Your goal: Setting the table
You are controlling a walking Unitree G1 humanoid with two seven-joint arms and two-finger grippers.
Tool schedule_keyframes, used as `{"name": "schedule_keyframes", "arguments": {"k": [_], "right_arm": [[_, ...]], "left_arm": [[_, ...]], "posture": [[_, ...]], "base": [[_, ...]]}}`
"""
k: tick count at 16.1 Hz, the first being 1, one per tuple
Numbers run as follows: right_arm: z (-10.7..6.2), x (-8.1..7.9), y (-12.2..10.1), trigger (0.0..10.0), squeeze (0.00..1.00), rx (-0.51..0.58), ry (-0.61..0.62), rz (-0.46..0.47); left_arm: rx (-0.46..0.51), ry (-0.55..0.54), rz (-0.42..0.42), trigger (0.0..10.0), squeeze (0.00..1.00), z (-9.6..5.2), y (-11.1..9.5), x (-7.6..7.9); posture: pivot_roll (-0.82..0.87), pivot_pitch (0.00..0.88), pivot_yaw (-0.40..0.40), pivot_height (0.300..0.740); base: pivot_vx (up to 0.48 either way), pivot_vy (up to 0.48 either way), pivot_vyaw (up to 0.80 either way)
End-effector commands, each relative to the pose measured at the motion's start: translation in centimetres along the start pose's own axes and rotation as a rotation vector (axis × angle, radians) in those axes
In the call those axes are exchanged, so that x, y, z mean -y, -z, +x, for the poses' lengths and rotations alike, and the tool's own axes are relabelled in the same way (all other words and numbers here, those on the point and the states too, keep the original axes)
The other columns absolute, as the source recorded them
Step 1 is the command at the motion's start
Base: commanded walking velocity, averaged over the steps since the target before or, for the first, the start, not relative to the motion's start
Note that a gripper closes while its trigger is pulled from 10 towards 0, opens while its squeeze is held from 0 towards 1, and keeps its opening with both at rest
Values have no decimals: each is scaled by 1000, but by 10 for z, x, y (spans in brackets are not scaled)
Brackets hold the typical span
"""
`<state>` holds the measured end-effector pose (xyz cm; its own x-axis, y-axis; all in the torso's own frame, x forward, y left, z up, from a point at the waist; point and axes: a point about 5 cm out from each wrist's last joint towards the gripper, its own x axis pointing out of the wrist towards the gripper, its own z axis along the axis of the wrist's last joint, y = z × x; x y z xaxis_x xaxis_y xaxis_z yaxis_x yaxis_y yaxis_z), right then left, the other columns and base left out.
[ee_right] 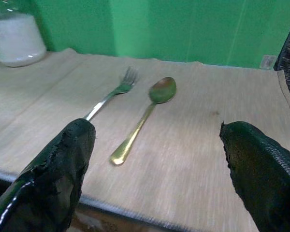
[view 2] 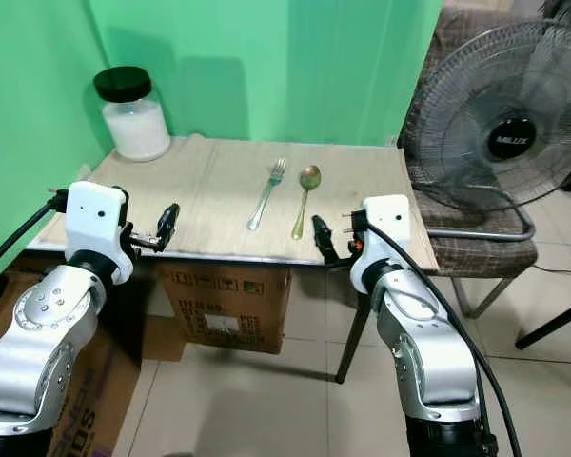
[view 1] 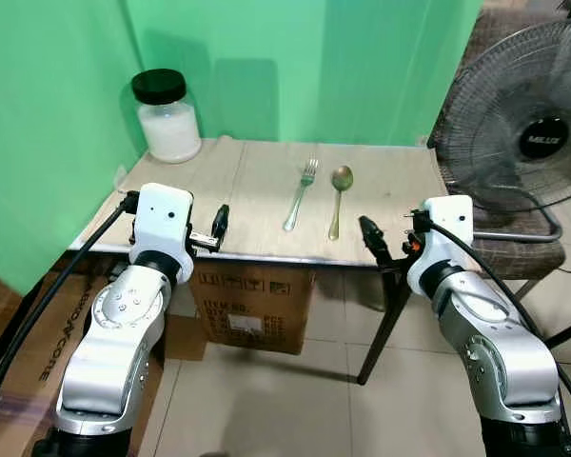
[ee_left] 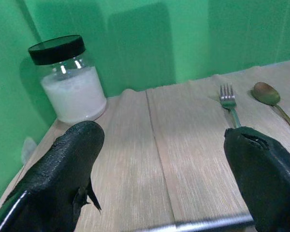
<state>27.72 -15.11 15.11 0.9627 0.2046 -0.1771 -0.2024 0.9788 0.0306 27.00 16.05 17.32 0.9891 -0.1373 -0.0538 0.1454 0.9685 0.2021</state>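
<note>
**Both grippers poised at the table's near edge**

My left gripper (view 1: 219, 225) hangs at the near left edge of the table (view 1: 257, 195), fingers spread wide, nothing between them. My right gripper (view 1: 373, 240) sits at the near edge too, just right of centre, and its wrist camera has its fingers (ee_right: 63, 169) set wide apart and empty as well.

Count on the tabletop: one fork (view 1: 302, 194), one spoon (view 1: 338, 199), one jar (view 1: 167, 115). Fork and spoon lie side by side mid-table, close but not touching, handles toward me, the silver fork on the left and the gold-toned spoon on the right. The jar, black-lidded and holding something white, stands in the far left corner, well apart from the cutlery.

The surface is pale wood grain with a seam running front to back. Green walls behind and to the left, tiled floor below. A cardboard box (view 1: 252, 307) sits under the table, and a standing fan (view 1: 525, 124) is off to the right.

From the right wrist, the spoon's handle tip (ee_right: 120, 155) lies between my fingers; from the left wrist, the jar (ee_left: 69, 79) looms large.
</note>
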Motion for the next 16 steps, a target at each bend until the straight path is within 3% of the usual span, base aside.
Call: {"name": "schedule_keyframes", "arguments": {"k": [1, 4, 5, 9, 15, 16], "right_arm": [[3, 0, -4, 10000, 0, 11, 12, -21], [4, 0, -5, 10000, 0, 17, -13, -5], [4, 0, -8, 10000, 0, 30, -30, -47], [5, 1, -9, 10000, 0, 41, -10, -27], [6, 5, -9, 10000, 0, 42, 20, -5], [7, 7, -5, 10000, 0, 0, 31, -52]], "left_arm": [[10, 10, 6, 10000, 0, 3, -2, 1], [13, 11, 5, 10000, 0, 3, -2, 1], [14, 10, 5, 10000, 0, 3, -3, 0], [18, 9, 3, 10000, 0, 4, -3, -1], [24, 16, 9, 10000, 0, 5, -5, -1], [23, 18, 9, 10000, 0, 5, -4, -2]], "posture": [[147, 0, 5, 740], [147, 0, 3, 740], [147, 0, 4, 740], [148, 0, 8, 740], [148, 0, 15, 740], [145, 0, 15, 740]], "base": [[266, 0, 0], [269, 0, 0], [274, 0, 0], [288, 0, 698], [302, 0, 0], [304, 0, 0]]}}
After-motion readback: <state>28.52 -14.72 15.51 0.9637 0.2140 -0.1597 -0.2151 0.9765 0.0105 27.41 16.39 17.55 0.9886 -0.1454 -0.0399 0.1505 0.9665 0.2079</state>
